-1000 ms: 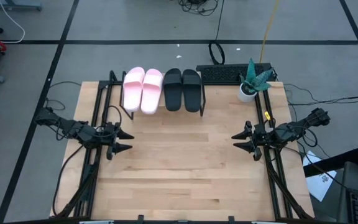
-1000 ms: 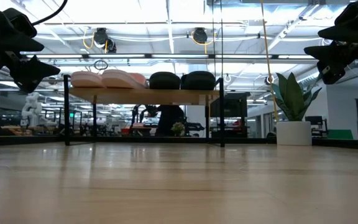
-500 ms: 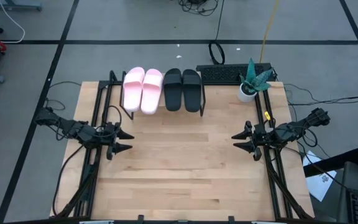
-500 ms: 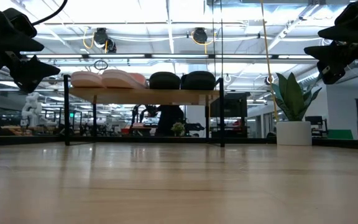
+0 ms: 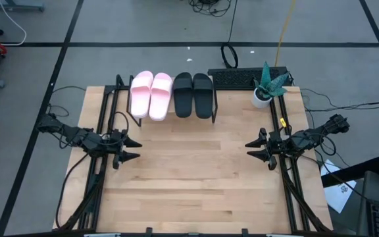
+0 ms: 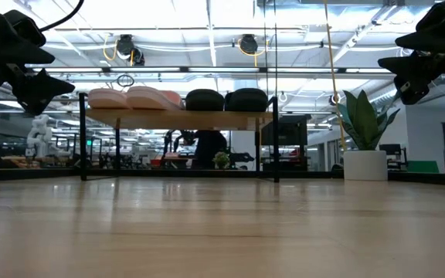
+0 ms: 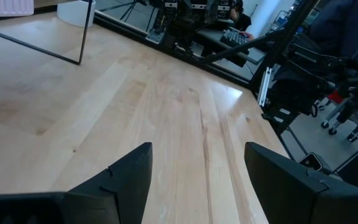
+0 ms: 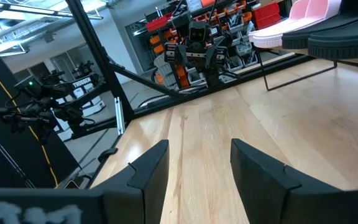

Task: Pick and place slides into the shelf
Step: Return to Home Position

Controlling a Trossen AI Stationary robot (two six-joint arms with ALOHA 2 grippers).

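Observation:
The pale pink pair of slides point(image 5: 151, 95) and the matte black pair point(image 5: 193, 94) lie side by side with their soles on the shelf's light-wood top point(image 6: 178, 117) at the table's far edge; the low view shows them point(image 6: 134, 98) point(image 6: 226, 100) resting there. The right wrist view catches a pink slide point(image 8: 303, 15) and a black one point(image 8: 347, 34). My left gripper point(image 5: 132, 149) hovers open above the table's left side. My right gripper point(image 5: 252, 151) hovers open above the right side. Both point toward the table's middle and hold nothing.
A potted plant point(image 5: 266, 85) stands at the far right corner, beside a black keyboard point(image 5: 237, 78). Thin black shelf legs point(image 6: 276, 139) reach down to the tabletop. Bare wooden tabletop point(image 5: 196, 171) lies between the two grippers and toward the near edge.

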